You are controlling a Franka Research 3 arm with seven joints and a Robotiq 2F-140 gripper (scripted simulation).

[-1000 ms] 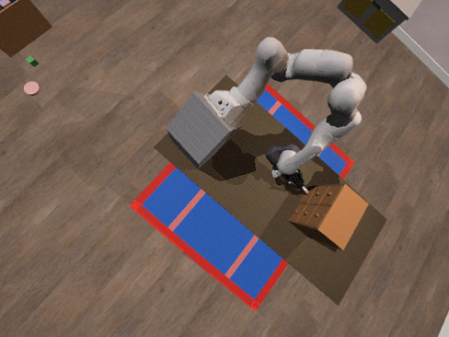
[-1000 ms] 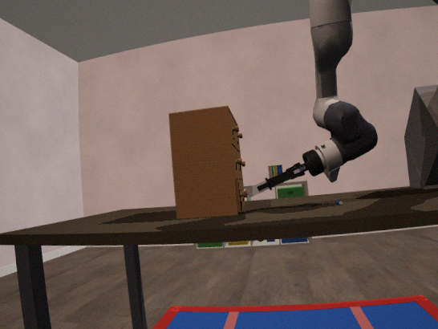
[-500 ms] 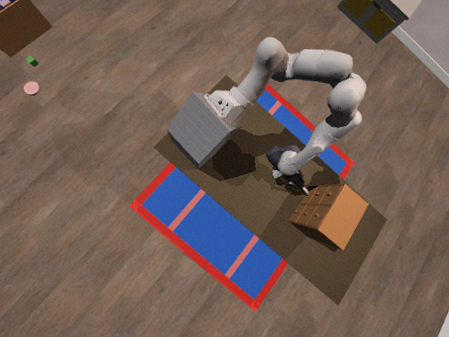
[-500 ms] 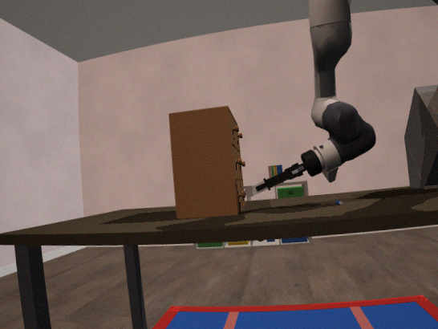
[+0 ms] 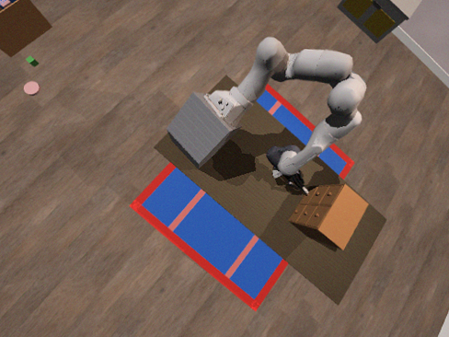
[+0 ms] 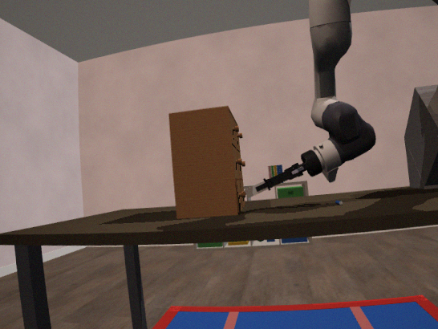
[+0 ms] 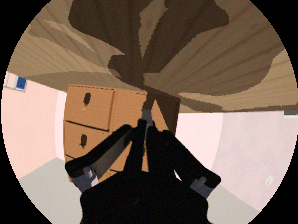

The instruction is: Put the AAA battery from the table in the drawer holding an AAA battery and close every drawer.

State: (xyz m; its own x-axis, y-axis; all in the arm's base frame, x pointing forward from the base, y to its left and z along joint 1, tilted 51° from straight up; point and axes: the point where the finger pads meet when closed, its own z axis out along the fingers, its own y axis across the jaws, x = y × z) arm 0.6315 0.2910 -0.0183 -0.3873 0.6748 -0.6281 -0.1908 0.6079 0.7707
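Tabletop (image 6: 120, 229): clenched, empty gripper (image 6: 249, 192) apparently touching chest (image 6: 202, 162); battery (image 6: 338, 202) behind.

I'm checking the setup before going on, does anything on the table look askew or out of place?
Nothing stands out. The chest stands upright with its drawers in, the AAA battery lies on the table, and the shut hand points at the chest's lower front.

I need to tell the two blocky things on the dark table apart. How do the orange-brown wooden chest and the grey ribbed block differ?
The orange-brown wooden chest has knobbed drawer fronts; the grey ribbed block has plain faces. The block carries the white arm's foot; nothing stands on the chest. The shut black gripper points at the chest's lower front, away from the block. Both stand on the dark table.
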